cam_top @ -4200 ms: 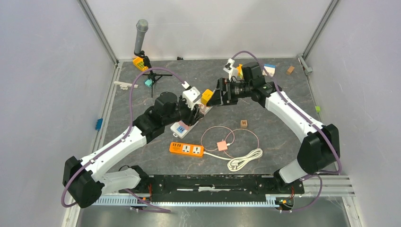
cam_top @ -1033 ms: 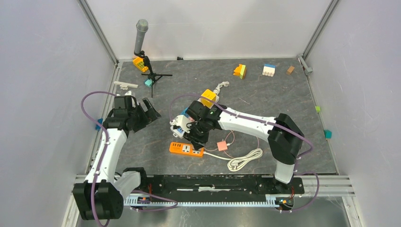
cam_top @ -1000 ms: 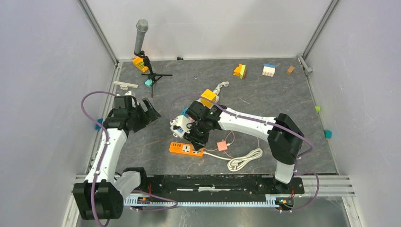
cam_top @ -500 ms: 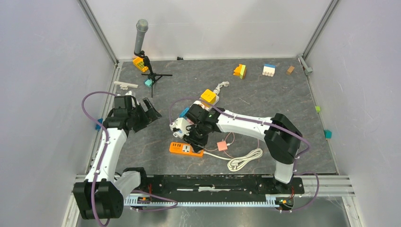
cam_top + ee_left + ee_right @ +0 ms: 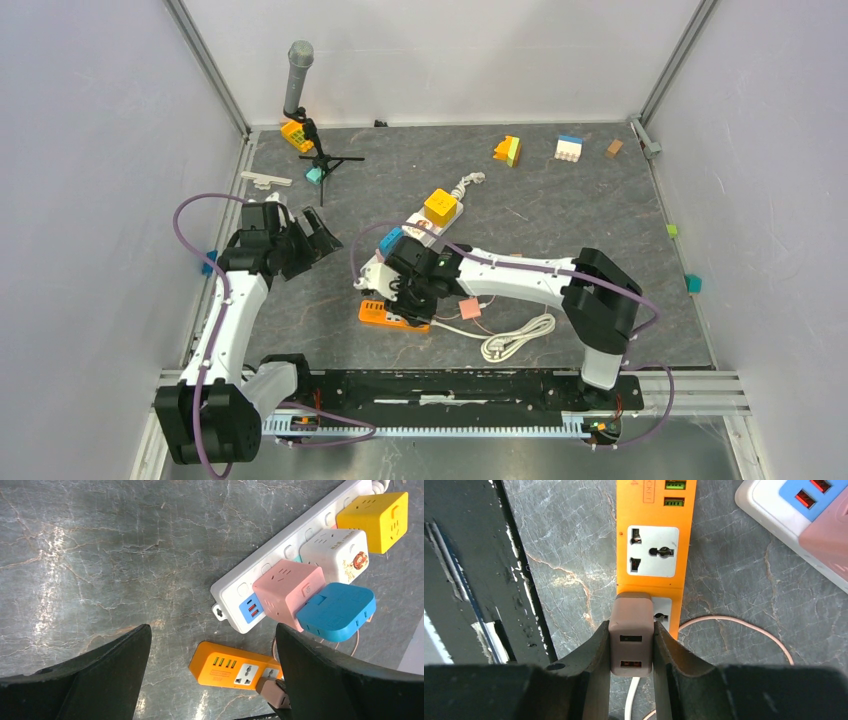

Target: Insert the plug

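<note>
A brownish-pink USB charger plug [image 5: 631, 635] is clamped between the fingers of my right gripper [image 5: 631, 647]. It sits over the end socket of the orange power strip [image 5: 651, 535] and covers most of it. Its pins are hidden, so how deep it sits cannot be told. In the top view the right gripper [image 5: 408, 298] hangs over the strip [image 5: 380, 313]. The left wrist view shows the strip [image 5: 227, 665] with the plug [image 5: 274, 692] at its right end. My left gripper [image 5: 312, 237] is open and empty, off to the left.
A white power strip [image 5: 235, 592] carrying pink, blue, white and yellow adapters lies just behind the orange one. A pink hub with a thin cable [image 5: 469, 307] and a coiled white cord [image 5: 515, 338] lie to the right. A microphone stand [image 5: 298, 75] and toy blocks [image 5: 508, 150] stand at the back.
My right gripper has moved left and toward the near edge with the plug, down onto the orange strip. The left arm has moved off to the left.
</note>
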Action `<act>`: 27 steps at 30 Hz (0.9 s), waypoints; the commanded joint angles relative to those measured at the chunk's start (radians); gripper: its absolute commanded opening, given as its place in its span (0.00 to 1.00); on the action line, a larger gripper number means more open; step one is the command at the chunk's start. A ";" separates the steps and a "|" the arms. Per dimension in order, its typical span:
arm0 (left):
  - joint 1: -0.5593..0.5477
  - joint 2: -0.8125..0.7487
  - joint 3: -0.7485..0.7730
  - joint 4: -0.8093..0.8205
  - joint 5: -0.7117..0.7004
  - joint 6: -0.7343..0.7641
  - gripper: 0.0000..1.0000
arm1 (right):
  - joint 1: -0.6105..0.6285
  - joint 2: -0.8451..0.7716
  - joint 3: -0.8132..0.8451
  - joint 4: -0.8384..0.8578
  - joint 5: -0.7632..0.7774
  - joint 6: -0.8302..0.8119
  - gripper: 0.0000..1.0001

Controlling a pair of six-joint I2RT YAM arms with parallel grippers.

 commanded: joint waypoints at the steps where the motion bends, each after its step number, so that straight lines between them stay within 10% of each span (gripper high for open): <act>1: 0.008 -0.025 -0.002 0.033 0.034 -0.040 1.00 | 0.031 0.038 -0.095 -0.033 0.136 -0.044 0.00; 13: 0.010 -0.052 0.024 0.046 0.072 -0.021 1.00 | 0.034 0.024 -0.161 -0.004 0.129 -0.032 0.02; 22: 0.010 -0.060 0.123 0.024 0.063 0.036 1.00 | 0.032 -0.053 0.060 -0.052 0.173 0.009 0.88; 27: 0.008 -0.040 0.176 0.020 0.099 0.034 1.00 | -0.007 -0.109 0.196 -0.056 0.140 0.049 0.98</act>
